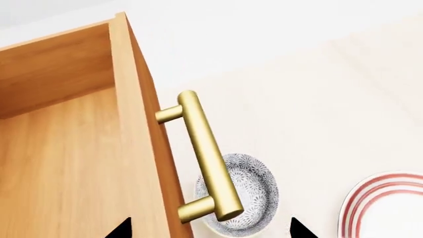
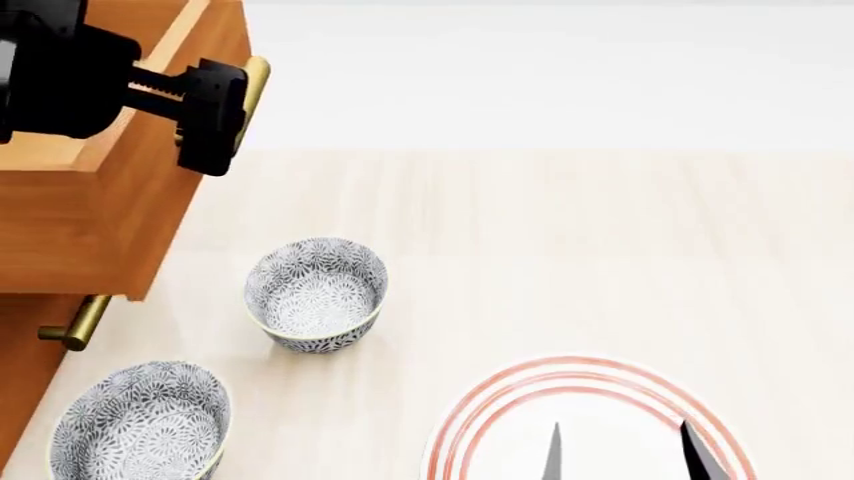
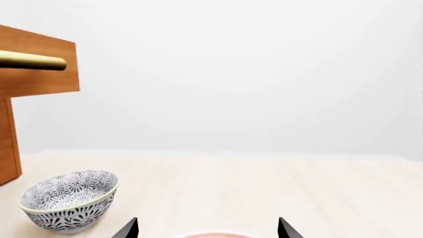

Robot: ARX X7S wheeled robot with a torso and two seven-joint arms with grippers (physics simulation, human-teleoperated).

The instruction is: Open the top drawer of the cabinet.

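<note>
The top drawer (image 2: 120,200) stands pulled out from the orange-brown cabinet (image 2: 20,370), its paler inside (image 1: 59,163) showing. Its brass bar handle (image 1: 205,153) runs along the drawer front and also shows in the head view (image 2: 256,75). My left gripper (image 2: 220,110) is at the handle. In the left wrist view its two dark fingertips stand wide apart, one over the drawer's inside and one beyond the handle, so the left gripper (image 1: 211,229) is open astride the front and handle. My right gripper (image 2: 621,455) is open and empty, low over a plate.
A patterned bowl (image 2: 316,292) stands just in front of the cabinet, under the drawer's handle end, and a second bowl (image 2: 140,420) sits nearer me. A red-striped plate (image 2: 587,420) lies under the right gripper. A lower drawer's brass handle (image 2: 80,322) sticks out below.
</note>
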